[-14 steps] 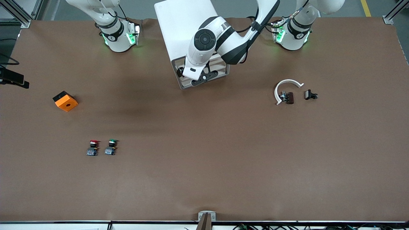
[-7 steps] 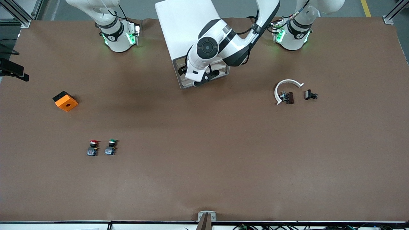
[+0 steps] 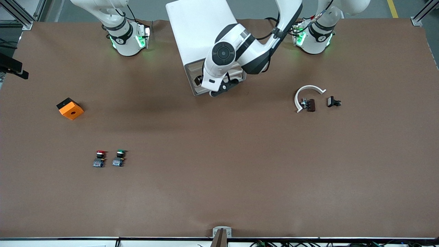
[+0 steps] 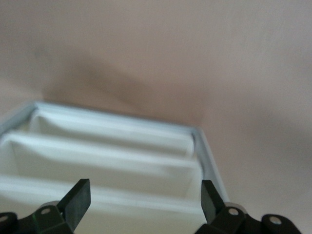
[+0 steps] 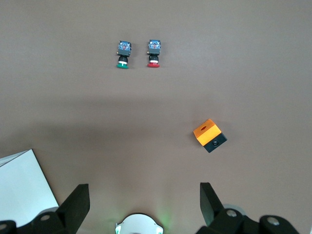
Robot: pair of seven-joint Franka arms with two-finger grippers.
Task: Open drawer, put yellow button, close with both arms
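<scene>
The white cabinet (image 3: 197, 31) stands between the two arm bases, with its cream drawer fronts facing the front camera. My left gripper (image 3: 215, 85) hangs over those fronts, reaching in from the left arm's base. In the left wrist view my left gripper (image 4: 144, 195) is open with nothing between its black fingertips (image 4: 78, 197). Just under them lies the top drawer (image 4: 136, 207), and the lower fronts step away below it. I cannot tell how far the drawer is out. The yellow button is hidden. My right gripper (image 5: 141, 197) waits open, high above its own base (image 5: 139, 225).
A red-capped button (image 3: 99, 159) and a green-capped button (image 3: 119, 158) stand side by side toward the right arm's end. An orange block (image 3: 70, 108) lies farther from the front camera. A white curved piece (image 3: 307, 90) and small dark parts (image 3: 333, 102) lie toward the left arm's end.
The left arm's wrist has swung a little toward the left arm's end over the cabinet's front. Both grippers stay open. The right arm has moved slightly.
</scene>
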